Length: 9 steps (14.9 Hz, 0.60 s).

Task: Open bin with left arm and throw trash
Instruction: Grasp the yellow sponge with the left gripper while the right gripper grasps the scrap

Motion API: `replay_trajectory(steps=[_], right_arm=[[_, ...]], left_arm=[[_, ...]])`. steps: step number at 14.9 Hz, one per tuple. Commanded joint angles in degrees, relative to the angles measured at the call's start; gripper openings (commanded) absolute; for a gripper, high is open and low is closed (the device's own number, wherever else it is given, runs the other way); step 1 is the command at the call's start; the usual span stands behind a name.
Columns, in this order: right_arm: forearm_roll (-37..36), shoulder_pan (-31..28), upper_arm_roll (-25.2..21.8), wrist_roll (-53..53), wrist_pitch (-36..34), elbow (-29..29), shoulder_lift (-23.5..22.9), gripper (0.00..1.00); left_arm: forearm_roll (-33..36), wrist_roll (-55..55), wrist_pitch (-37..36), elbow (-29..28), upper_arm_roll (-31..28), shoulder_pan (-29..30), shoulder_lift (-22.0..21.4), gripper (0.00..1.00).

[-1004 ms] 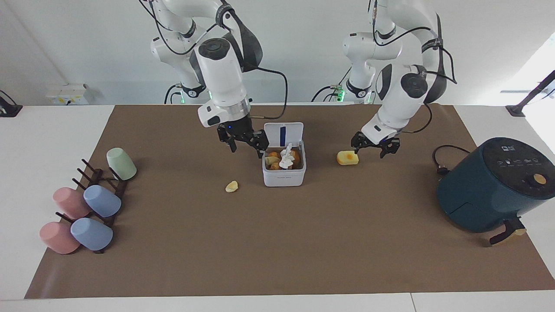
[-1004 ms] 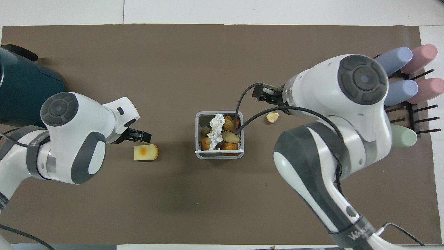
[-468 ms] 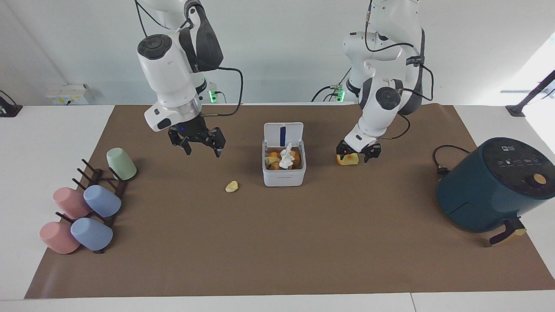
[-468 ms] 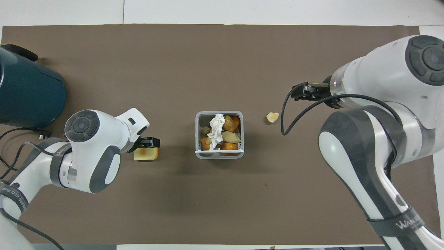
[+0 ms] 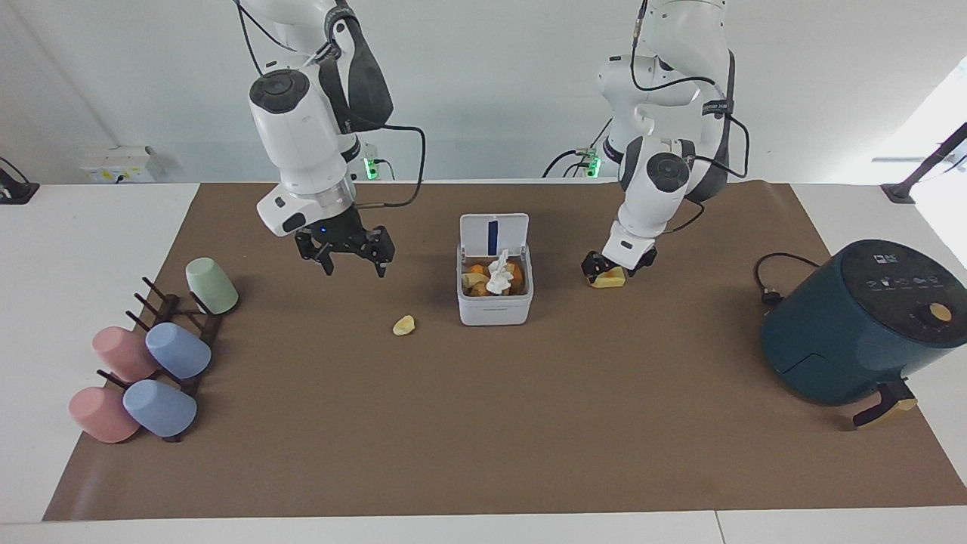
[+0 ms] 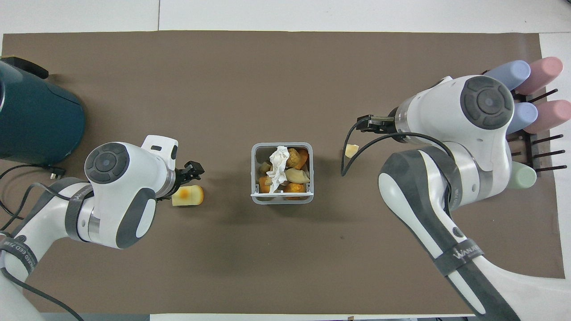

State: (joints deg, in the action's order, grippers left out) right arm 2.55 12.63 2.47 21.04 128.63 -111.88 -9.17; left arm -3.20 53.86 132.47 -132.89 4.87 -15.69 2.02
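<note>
— Where does the facing camera sit?
— High across the table, looking toward both arm bases at the frame's top.
— And the overhead one?
— Above the robots, aimed steeply down. Both share the brown paper mat [image 5: 483, 423] [image 6: 250, 67], half a turn apart.

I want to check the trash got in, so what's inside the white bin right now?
The bin stands open, its lid tipped up. A crumpled tissue lies on top of orange and tan scraps. Whatever sits beneath those, and the bin's floor, is covered.
</note>
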Motion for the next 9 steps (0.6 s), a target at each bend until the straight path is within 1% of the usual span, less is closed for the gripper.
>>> replay_trajectory(steps=[1,3,5,6,8,9], right_arm=[[-0.6,-0.1,0.1,-0.7,2.6,-1.5,-1.5,1.00],[-0.5,0.9,0.2,0.6,6.9,-1.8,-5.0,1.00],[-0.5,2.1,0.1,2.6,11.4,-1.9,-8.5,0.99],[-0.5,2.2,0.1,3.1,12.9,-1.9,-9.8,0.97],[-0.5,2.4,0.2,3.0,14.4,-2.6,-10.6,0.96],[-0.5,3.1,0.1,3.0,15.1,-3.7,-10.5,0.96]], left_arm=[[0.4,16.1,1.6,-1.2,-0.5,-0.2,-1.1,1.00],[0.4,23.9,3.3,-1.9,-0.5,-1.0,-1.2,1.00],[0.4,28.1,5.1,-3.9,-0.5,-1.4,-1.8,1.00],[0.4,30.1,7.4,-5.4,-0.6,-1.4,-2.0,1.00],[0.4,33.6,11.4,-7.3,-0.6,-1.0,-2.2,1.00],[0.4,33.7,11.6,-7.6,-0.6,-0.9,-2.2,1.00]])
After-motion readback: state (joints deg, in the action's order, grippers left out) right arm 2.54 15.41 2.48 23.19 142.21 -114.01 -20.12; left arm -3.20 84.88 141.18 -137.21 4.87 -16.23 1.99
